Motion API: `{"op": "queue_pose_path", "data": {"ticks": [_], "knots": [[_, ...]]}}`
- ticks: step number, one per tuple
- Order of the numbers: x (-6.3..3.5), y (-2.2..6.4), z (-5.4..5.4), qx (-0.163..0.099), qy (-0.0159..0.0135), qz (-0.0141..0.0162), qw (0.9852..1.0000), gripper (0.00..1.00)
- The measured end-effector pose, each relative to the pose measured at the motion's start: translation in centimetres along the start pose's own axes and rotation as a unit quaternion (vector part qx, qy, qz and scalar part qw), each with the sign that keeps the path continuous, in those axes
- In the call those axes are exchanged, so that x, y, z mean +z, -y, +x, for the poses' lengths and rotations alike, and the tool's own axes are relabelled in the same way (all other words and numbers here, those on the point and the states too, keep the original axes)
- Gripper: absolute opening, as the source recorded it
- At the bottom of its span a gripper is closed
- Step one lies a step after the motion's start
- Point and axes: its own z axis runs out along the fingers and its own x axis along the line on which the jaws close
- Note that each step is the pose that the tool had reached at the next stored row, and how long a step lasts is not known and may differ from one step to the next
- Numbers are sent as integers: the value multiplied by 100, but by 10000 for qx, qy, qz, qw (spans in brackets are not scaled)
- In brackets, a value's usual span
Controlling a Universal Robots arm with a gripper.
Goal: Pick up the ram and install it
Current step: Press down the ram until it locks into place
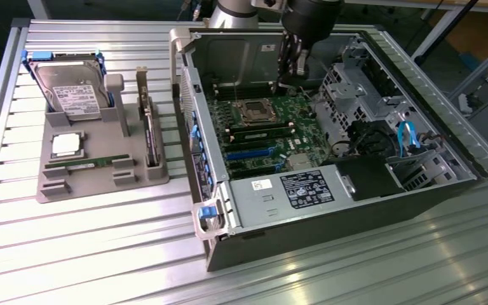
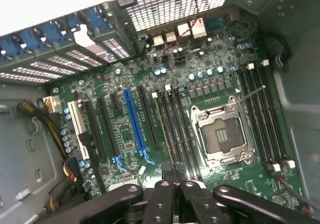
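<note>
A ram (image 1: 257,135), a long green stick with dark chips, stands seated in a memory slot beside the CPU socket (image 1: 253,113) on the motherboard. From above, this ram (image 2: 164,129) is a thin line along one of the black slots. My gripper (image 1: 293,75) hangs above the open computer case, over the board's far side and apart from the seated stick. In the wrist view my gripper (image 2: 175,176) has its fingers (image 2: 162,196) pressed together with nothing between them. A second green ram stick (image 1: 81,164) lies in the grey holder tray (image 1: 100,184).
The tray also carries a silver hard drive (image 1: 70,89), a CPU chip (image 1: 66,145) and an upright dark expansion card (image 1: 148,127). Inside the case are the power supply (image 1: 299,190), drive cages (image 1: 345,89) and blue cables (image 1: 406,136). Case walls ring the motherboard.
</note>
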Motion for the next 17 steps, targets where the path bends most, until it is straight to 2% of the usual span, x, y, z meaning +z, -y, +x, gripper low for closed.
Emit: {"op": "queue_pose_path", "data": {"ticks": [3, 7, 10, 13, 17], "knots": [[3, 0, 0, 380, 6, -21, 9993, 10], [5, 0, 0, 843, 13, -47, 9964, 10], [6, 0, 0, 984, 15, -55, 9951, 10], [7, 0, 0, 1213, 18, -68, 9926, 10], [7, 0, -1, 1389, 21, -78, 9903, 10]]}}
